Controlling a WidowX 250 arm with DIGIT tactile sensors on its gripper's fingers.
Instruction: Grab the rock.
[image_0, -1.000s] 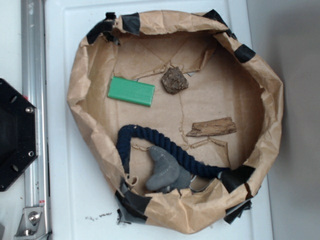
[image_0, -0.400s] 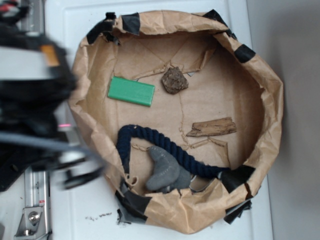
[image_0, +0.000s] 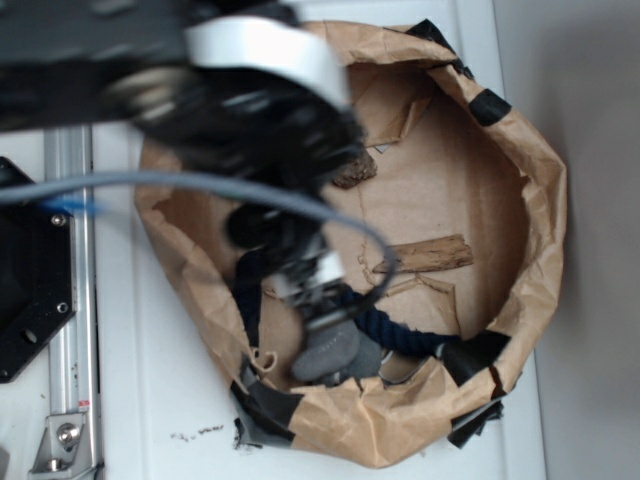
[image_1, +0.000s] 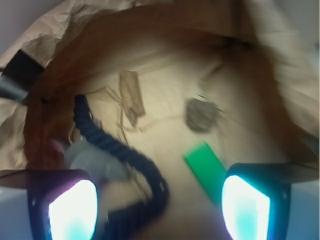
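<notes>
The rock (image_1: 201, 115) is a dark, lumpy chunk on the brown paper floor, ahead of my gripper (image_1: 157, 210) and a little to the right. The wrist view shows the gripper open, both lit fingertips (image_1: 70, 210) wide apart and nothing between them. In the exterior view the blurred arm covers most of the rock (image_0: 354, 171); only its lower right edge shows. There the gripper (image_0: 312, 290) hangs over the dark rope, below and left of the rock.
Everything lies in a crumpled brown paper bowl (image_0: 540, 200) with black tape on its raised rim. A green block (image_1: 205, 167), a navy rope (image_1: 125, 150), a grey soft piece (image_0: 330, 352) and a wood strip (image_0: 425, 253) share the floor.
The arm has swept in from the left over the paper bowl. It now hides the green block and most of the rock. The objects have not moved.
</notes>
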